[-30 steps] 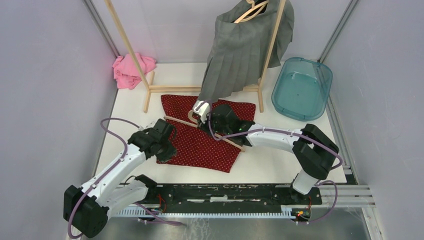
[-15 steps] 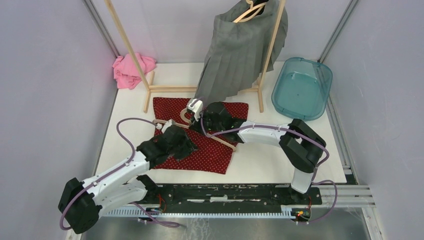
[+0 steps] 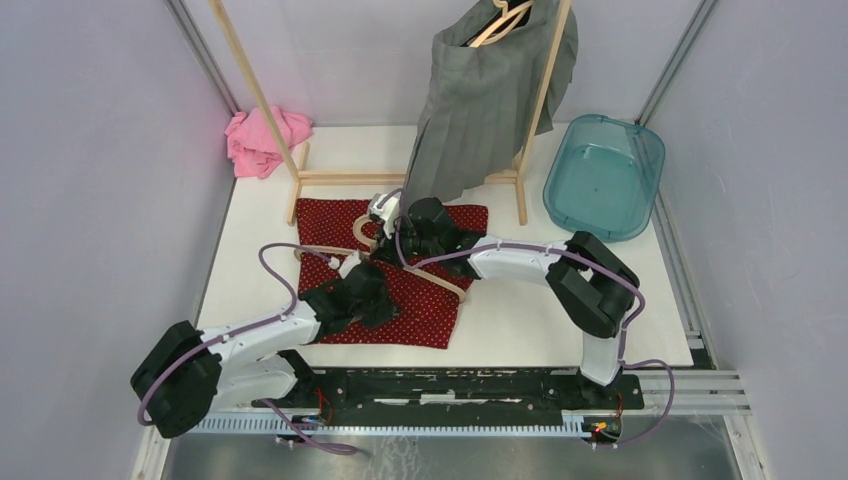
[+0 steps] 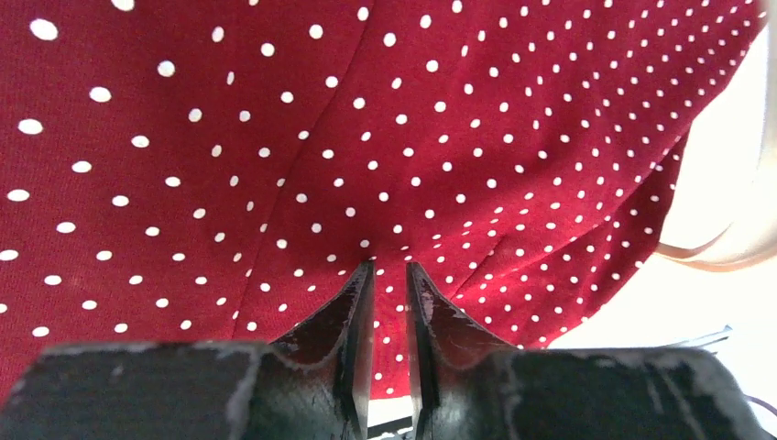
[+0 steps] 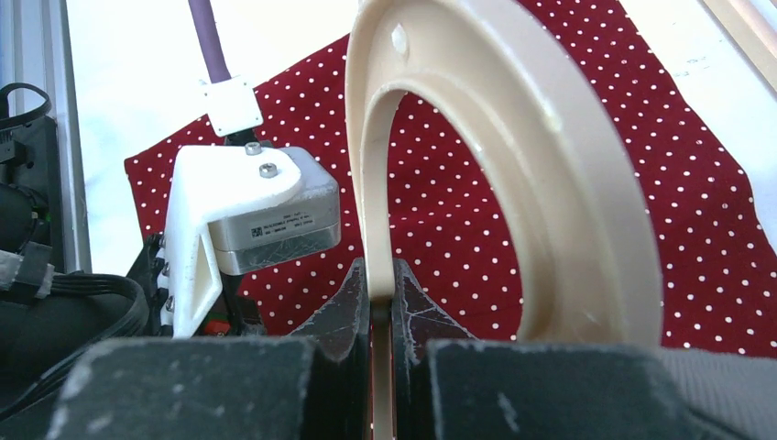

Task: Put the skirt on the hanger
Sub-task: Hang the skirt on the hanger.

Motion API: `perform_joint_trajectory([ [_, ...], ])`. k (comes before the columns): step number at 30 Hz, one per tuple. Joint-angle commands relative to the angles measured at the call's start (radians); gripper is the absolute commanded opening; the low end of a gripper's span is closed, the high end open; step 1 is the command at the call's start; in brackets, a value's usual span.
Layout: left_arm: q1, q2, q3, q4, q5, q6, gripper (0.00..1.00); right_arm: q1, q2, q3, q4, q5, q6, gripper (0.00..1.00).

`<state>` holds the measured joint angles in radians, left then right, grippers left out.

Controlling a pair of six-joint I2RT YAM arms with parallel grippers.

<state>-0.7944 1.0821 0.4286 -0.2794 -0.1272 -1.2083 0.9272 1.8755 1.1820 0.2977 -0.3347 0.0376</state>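
Jaws of the right gripper [image 5: 382,293] pinch the hanger [image 5: 550,183] at its hook; the left gripper [image 4: 387,275] stands nearly closed against the dotted skirt [image 4: 275,137], grip unclear. A grey skirt [image 3: 480,100] hangs from the rack [image 3: 265,110] just behind.

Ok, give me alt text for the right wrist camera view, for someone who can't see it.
The right gripper is shut on the base of a cream hanger hook, which curves up across the frame. Beneath lies a red skirt with white dots, and the left arm's white wrist mount sits at the left.
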Motion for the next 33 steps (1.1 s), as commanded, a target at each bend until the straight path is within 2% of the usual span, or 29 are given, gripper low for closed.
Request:
perform_joint_trajectory([
  [1, -0.01, 0.038, -0.005, 0.062, -0.024, -0.033, 0.24, -0.013, 0.022, 0.03, -0.042, -0.044, -0.001, 0.01],
  [10, -0.039, 0.008, -0.038, 0.026, -0.015, -0.053, 0.23, -0.043, 0.04, 0.052, -0.078, -0.066, -0.045, 0.01],
  [16, -0.057, -0.076, -0.083, -0.037, 0.008, -0.083, 0.24, -0.073, 0.039, 0.046, -0.092, -0.097, -0.115, 0.01],
  [22, -0.058, -0.178, -0.106, -0.116, -0.001, -0.091, 0.24, -0.08, 0.043, 0.059, -0.13, -0.062, -0.191, 0.01],
  [33, -0.058, -0.224, -0.153, -0.131, 0.009, -0.112, 0.24, -0.106, 0.09, 0.107, -0.122, -0.011, -0.287, 0.01],
])
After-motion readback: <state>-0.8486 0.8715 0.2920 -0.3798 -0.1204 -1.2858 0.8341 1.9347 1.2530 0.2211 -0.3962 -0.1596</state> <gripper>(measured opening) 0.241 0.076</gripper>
